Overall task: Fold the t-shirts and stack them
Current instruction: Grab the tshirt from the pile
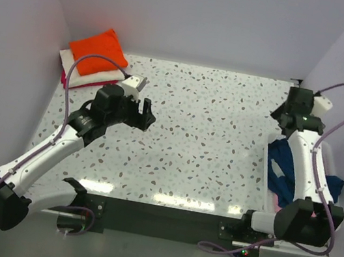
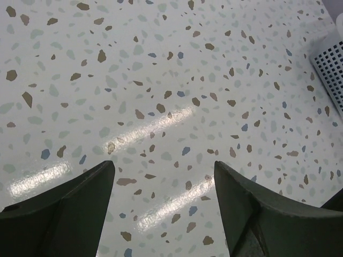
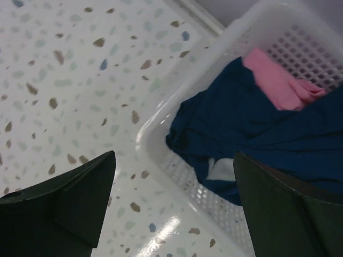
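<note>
Left gripper [image 2: 163,171] spread wide and empty above the table [image 2: 161,80], a little left of its middle. Right gripper [image 3: 174,160], equally wide, is by the white basket [image 3: 161,115] at the right edge. The basket holds a crumpled navy t-shirt [image 3: 252,123] and a pink t-shirt [image 3: 276,80]. An orange t-shirt [image 1: 99,50] tops the far-left corner stack.

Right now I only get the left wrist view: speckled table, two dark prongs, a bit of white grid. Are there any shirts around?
Observer: Yes. A folded orange t-shirt lies on a cream t-shirt at the far left corner of the table.
Operator: And that white grid?
Observer: It is a white plastic basket at the right edge, with a crumpled navy t-shirt in it.
Operator: Only that one?
Observer: No, a pink t-shirt shows just past the navy one, also in the basket.
</note>
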